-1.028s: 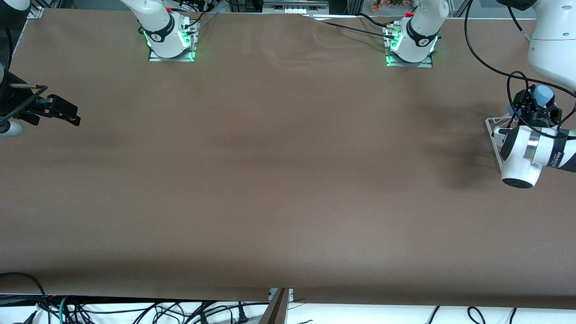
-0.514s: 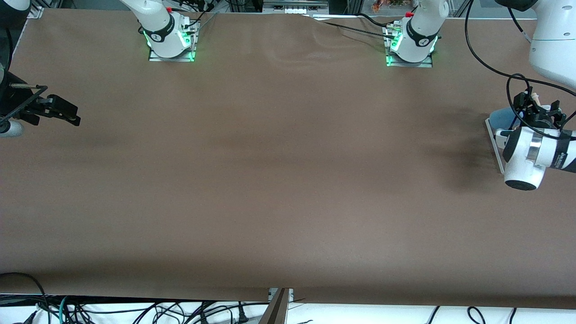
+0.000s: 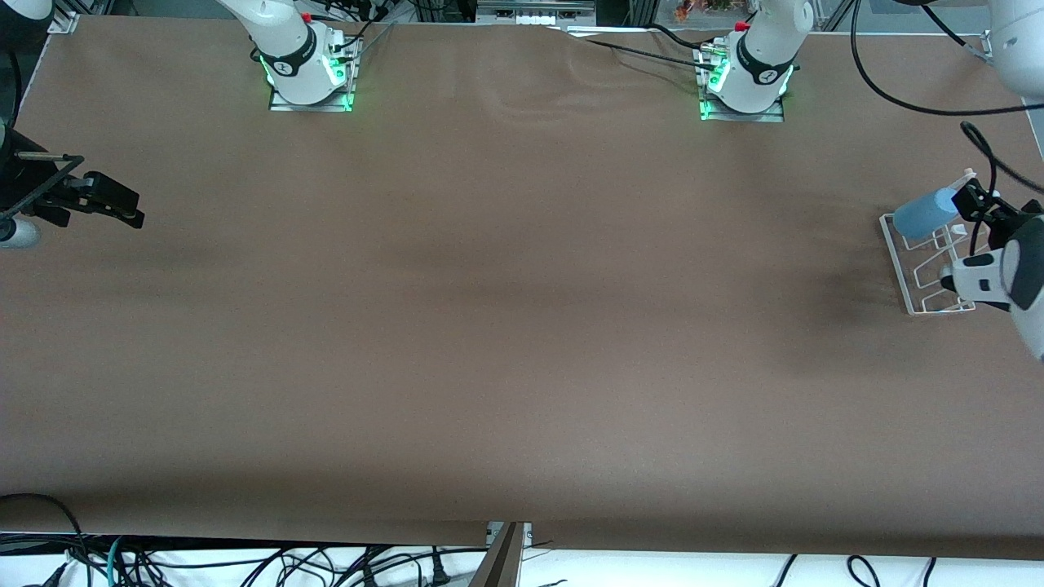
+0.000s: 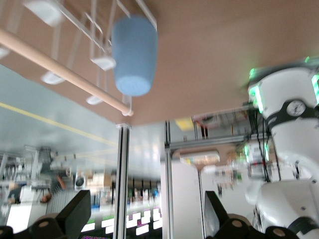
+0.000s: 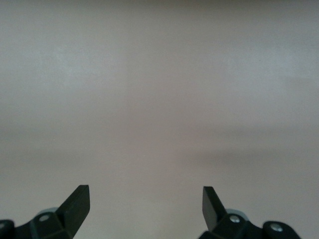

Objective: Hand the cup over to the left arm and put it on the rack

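Released since half a second ago, the cup point(image 3: 920, 217) now sits on the rack point(image 3: 930, 306) by itself, and the left gripper point(image 3: 983, 208) has drawn back from it toward the table's end. In the left wrist view the cup point(image 4: 133, 55) hangs over a prong just ahead of the gripper's fingers point(image 4: 76, 211), which stand wide apart with nothing between them. It seems to lie tilted, mouth toward the rack's frame, though the blur makes that uncertain. Hung this way it should drain and stay put. A wooden dowel point(image 4: 60, 72) runs beside it along the rack point(image 4: 94, 35). Waiting well away at the table's other end, the right gripper point(image 3: 106, 200) is also spread wide and empty, unmoved from before.
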### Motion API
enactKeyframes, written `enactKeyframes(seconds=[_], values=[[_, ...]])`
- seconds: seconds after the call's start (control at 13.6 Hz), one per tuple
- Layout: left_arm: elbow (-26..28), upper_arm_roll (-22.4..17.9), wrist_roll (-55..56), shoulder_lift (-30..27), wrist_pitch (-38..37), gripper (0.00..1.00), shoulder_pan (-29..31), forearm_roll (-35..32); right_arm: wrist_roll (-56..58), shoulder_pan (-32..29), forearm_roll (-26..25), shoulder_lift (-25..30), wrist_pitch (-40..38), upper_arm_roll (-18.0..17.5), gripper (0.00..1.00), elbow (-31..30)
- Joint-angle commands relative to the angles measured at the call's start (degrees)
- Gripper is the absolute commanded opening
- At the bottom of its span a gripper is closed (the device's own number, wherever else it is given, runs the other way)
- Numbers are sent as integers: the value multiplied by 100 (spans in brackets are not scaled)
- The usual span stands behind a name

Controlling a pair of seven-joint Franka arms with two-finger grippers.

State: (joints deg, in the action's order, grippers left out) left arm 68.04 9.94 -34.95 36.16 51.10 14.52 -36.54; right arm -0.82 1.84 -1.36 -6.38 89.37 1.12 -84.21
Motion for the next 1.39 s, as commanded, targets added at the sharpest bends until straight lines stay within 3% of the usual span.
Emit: enactKeyframes(seconds=[0.0, 0.22, 0.44, 0.59, 0.73, 0.88, 1.1, 1.32], values=[[-1027, -27, 338, 40, -144, 100, -642, 296, 100, -44, -75, -13, -60, -24, 100, 80], [-1213, -27, 1083, -337, -13, 100, -1214, 463, 100, -35, -66, -13, -60, -24, 100, 80], [-1119, -71, 1648, -792, 555, 100, -1277, 1305, 100, -44, -66, -13, -51, -24, 100, 80], [-104, -176, 1666, -1625, 1635, 100, -1268, 1841, 109, -44, -66, -13, -51, -24, 100, 80], [1004, -299, 1623, -2470, 3039, 100, -1277, 1827, 109, -44, -75, -13, -51, -24, 100, 80], [1753, -291, 1666, -3208, 3283, 100, -1268, 1983, 100, -44, -75, -13, -51, -24, 100, 80], [2912, -544, 2357, -4167, 4308, 100, -1101, 3403, 100, -44, -84, -13, -34, -24, 100, 80], [3093, -572, 3123, -4231, 4628, 100, -1030, 3909, 100, -44, -84, -13, -25, -24, 100, 80]])
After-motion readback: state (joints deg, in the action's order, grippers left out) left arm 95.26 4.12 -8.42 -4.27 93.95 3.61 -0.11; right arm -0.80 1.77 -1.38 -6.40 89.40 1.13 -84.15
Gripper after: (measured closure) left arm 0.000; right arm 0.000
